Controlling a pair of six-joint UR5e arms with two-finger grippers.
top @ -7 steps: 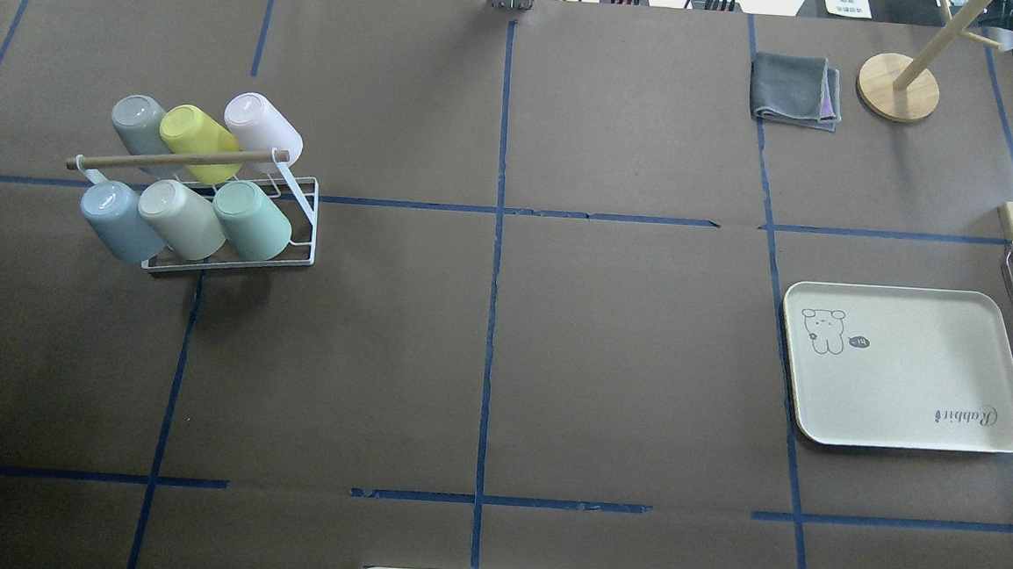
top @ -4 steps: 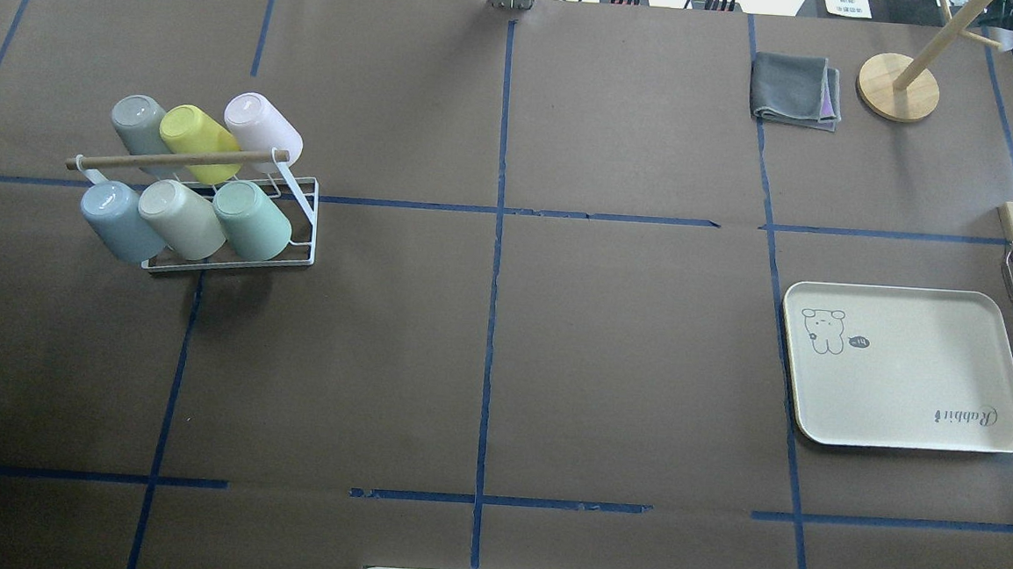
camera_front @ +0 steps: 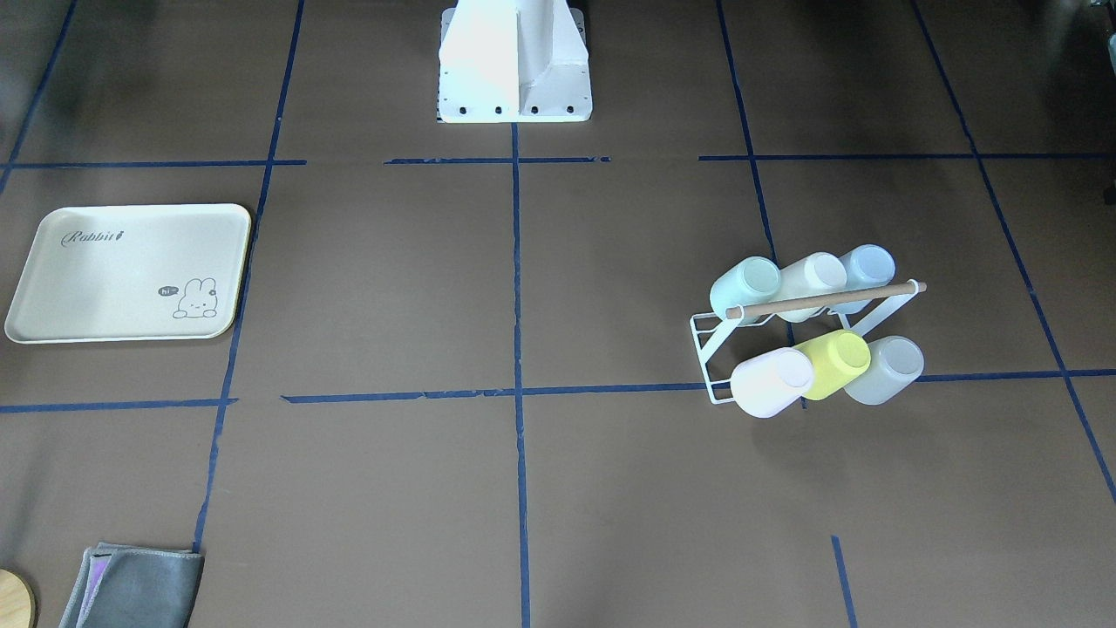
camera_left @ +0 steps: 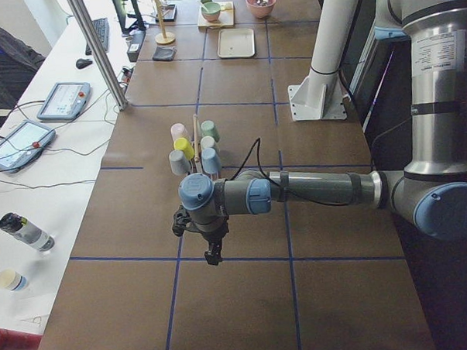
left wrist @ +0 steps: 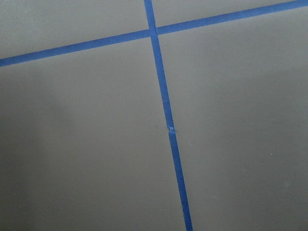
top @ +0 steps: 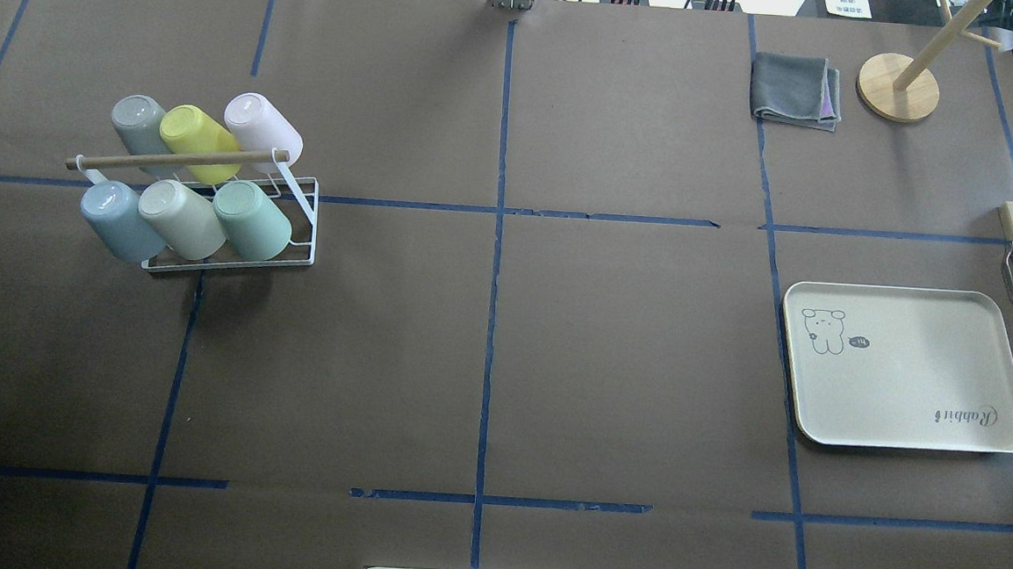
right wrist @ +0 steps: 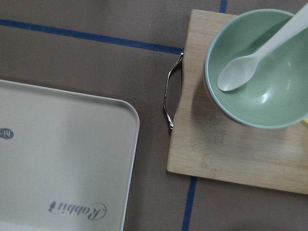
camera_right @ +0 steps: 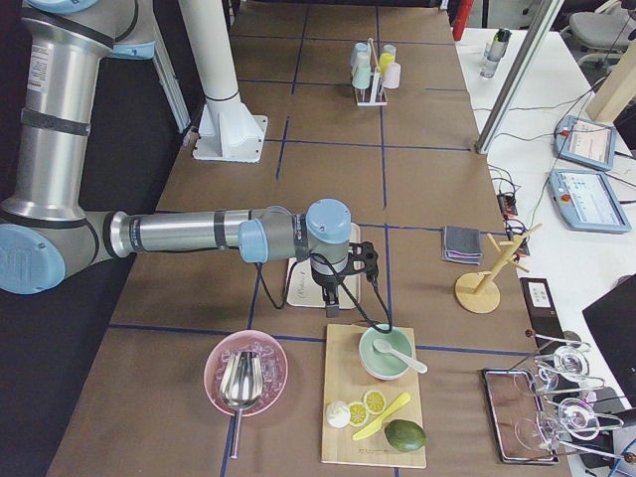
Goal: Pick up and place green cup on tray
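Left arm (camera_left: pixel 319 188) outstretched level, left gripper (camera_left: pixel 212 256) pointing down, frame centre; right arm (camera_right: pixel 189 232) and right gripper (camera_right: pixel 333 306) likewise; jaw states indiscernible.

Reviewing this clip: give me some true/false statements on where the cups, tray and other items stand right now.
1. The green cup rests on the rack. True.
2. A cup stands on the tray. False: no cup is on it.
3. The green cup's neighbour in its row is the yellow cup. False: the beige cup is beside it, and the yellow one is in the other row.
4. A spoon lies in the bowl on the board. True.
5. The cloth lies on the tray. False: it lies on the table, apart from the tray.
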